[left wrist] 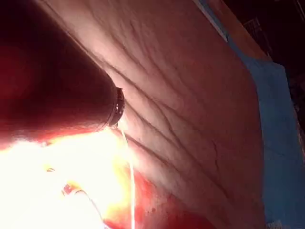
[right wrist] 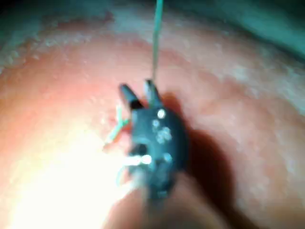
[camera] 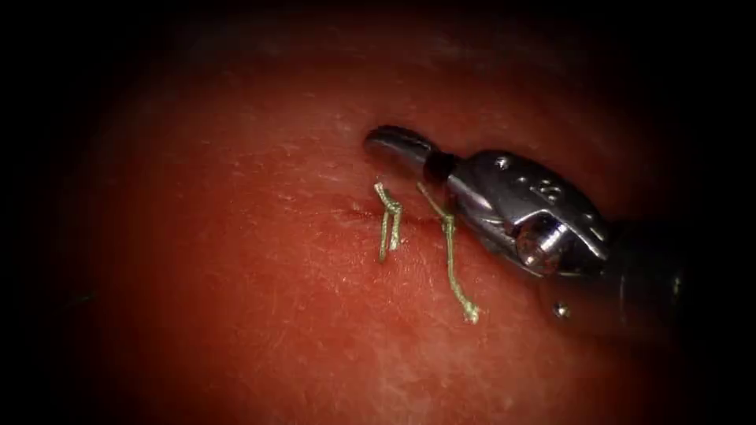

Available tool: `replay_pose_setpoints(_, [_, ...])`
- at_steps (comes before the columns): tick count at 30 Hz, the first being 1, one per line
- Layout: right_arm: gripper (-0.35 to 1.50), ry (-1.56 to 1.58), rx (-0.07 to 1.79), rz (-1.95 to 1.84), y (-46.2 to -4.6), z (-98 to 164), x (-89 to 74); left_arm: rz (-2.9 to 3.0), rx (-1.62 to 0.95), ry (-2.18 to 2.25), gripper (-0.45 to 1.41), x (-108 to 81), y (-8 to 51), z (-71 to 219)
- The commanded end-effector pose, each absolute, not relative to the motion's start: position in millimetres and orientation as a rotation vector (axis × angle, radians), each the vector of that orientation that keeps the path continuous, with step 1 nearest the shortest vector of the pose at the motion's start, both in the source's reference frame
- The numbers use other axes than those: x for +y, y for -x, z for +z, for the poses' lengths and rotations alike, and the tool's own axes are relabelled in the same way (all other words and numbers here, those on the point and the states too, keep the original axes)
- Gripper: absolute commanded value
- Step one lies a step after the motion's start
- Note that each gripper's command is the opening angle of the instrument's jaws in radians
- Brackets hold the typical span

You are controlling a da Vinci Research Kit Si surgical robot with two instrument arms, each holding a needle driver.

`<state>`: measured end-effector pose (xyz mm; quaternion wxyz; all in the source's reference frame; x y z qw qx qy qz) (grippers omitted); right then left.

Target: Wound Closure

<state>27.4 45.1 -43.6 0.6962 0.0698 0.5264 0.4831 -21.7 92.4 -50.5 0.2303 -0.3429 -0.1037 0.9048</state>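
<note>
The right hand (camera: 398, 145), its two jaws spread and one of them touching a taut thread (right wrist: 156, 43), hovers over the tissue (camera: 236, 315) just beyond two cut thread ends (camera: 388, 224), where gentle, steady tension seems wisest.

Glare swallows the left arm's dark shaft (left wrist: 57, 86) past its metal collar, hiding its tip. In the endoscope view the right arm's steel needle driver (camera: 398, 143) fades into shadow at the picture's right. The pale green thread strand (right wrist: 156, 38) leaves the picture's edge.
</note>
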Motion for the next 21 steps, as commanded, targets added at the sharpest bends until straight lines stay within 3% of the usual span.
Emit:
replay_pose_setpoints(1, [-0.35, -0.146, 1.173, 1.074, -27.8, -43.3, 45.0, 2.491, -0.281, 0.946, -0.35, 92.8, 22.2, -50.2])
replay_pose_setpoints(8, [-0.35, -0.121, 1.175, 1.054, -27.9, -43.6, 44.8, 2.486, -0.287, 0.955, -0.35, 92.7, 21.6, -50.9])
replay_pose_setpoints(9, [-0.15, -0.107, 1.204, 1.045, -27.4, -43.7, 45.0, 2.485, -0.285, 0.957, -0.35, 93.1, 21.0, -51.0])
replay_pose_setpoints(11, [0.78, -0.074, 1.217, 1.072, -26.3, -44.3, 45.4, 2.488, -0.278, 0.951, -0.35, 93.1, 20.6, -50.8])
replay_pose_setpoints(14, [1.25, -0.024, 1.193, 1.113, -23.9, -45.5, 45.7, 2.494, -0.260, 0.941, -0.35, 92.0, 20.8, -49.9])
replay_pose_setpoints(16, [1.33, -0.003, 1.179, 1.133, -22.5, -46.1, 45.5, 2.491, -0.255, 0.938, -0.35, 91.0, 21.5, -48.9])
replay_pose_setpoints(21, [1.31, 0.026, 1.165, 1.153, -19.2, -47.2, 43.7, 2.473, -0.323, 0.926, -0.35, 88.9, 25.3, -45.4])
